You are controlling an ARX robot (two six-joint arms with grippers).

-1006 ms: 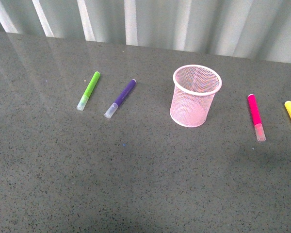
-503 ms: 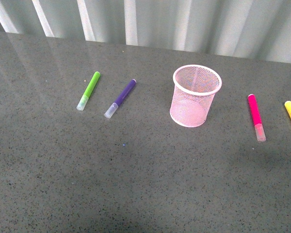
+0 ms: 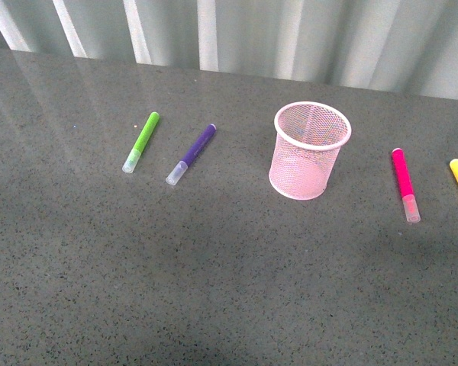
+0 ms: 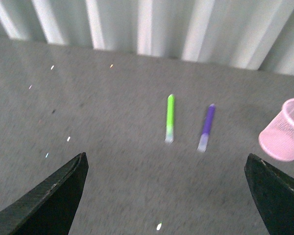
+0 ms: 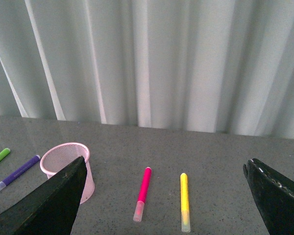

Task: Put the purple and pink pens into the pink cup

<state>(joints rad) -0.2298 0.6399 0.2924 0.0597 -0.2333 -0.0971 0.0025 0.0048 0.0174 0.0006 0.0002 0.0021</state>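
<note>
Well, only my wrist views show my left gripper [image 4: 165, 155] and right gripper [image 5: 164, 161], both spread wide, empty. The pink cup [image 3: 308, 152] stands near the far edge of the bench [image 3: 214, 290], purple pen [image 3: 191, 155] left of it, pink pen [image 3: 404, 183] nearer the right edge.

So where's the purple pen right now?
In the front view the purple pen lies flat on the table, left of the pink cup, with the green marker just to its left.
</note>
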